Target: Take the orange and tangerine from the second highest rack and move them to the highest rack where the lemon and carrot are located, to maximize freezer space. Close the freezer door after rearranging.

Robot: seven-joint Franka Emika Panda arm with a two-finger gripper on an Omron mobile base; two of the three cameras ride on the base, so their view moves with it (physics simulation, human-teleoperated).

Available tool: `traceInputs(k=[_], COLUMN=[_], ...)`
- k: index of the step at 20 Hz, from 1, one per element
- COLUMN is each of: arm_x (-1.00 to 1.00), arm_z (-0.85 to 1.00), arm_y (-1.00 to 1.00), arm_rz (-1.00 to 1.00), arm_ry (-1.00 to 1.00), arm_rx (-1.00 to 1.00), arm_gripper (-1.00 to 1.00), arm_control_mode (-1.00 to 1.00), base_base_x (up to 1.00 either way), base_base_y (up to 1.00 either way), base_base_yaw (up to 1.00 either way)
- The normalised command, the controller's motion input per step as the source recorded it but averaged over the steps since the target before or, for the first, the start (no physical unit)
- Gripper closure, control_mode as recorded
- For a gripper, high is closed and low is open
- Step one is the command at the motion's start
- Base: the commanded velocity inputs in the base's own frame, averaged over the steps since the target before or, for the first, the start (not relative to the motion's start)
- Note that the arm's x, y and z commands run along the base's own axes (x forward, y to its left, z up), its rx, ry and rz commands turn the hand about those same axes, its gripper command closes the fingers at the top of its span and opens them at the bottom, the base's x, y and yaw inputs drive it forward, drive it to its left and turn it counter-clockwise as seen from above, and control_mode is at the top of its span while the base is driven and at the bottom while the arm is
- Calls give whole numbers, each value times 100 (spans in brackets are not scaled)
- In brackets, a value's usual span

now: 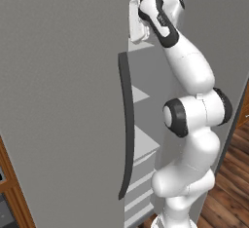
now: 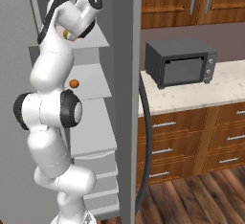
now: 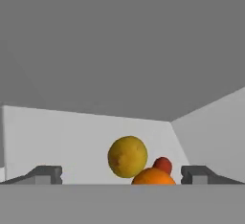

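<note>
My gripper [image 3: 122,174] is open, fingers wide apart, reaching into the freezer over the highest rack [image 3: 62,132]. On that rack a yellow lemon [image 3: 127,156] sits straight ahead. An orange-coloured fruit [image 3: 153,176] lies low between my fingertips, and a reddish piece [image 3: 163,164] shows behind it. I cannot tell whether that fruit is the orange or the tangerine. In the right base view a second small orange fruit [image 2: 73,83] rests on the second highest rack [image 2: 95,86], below the highest rack [image 2: 98,40]. The freezer door [image 2: 127,122] stands open on the arm's right.
The neighbouring grey door [image 1: 58,100] is shut, with its dark handle [image 1: 127,124] just left of the arm. Lower shelves [image 2: 93,144] and drawers fill the compartment beneath. To the right, a dark oven [image 2: 181,62] stands on a pale counter [image 2: 191,96] above wooden drawers.
</note>
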Motion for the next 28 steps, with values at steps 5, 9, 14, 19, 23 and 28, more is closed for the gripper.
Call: traceInputs(k=[5, 9, 14, 19, 23, 28], arm_x=[-96, -92, -72, -41, -1, 8], arm_z=[0, 0, -9, -25, -36, -48], arm_y=[0, -7, -35, -29, -14, -1], arm_rz=[0, 0, 0, 0, 16, 25], arm_ry=[-19, -5, -4, 0, 4, 6], arm_rx=[4, 3, 0, -1, -12, -22], arm_gripper=[-100, -100, -100, -100, -100, -100], arm_control_mode=[-100, -100, -100, -100, -100, -100], base_base_x=[0, 0, 0, 0, 0, 0], base_base_y=[0, 0, 0, 0, 0, 0], base_base_yaw=[0, 0, 0, 0, 0, 0])
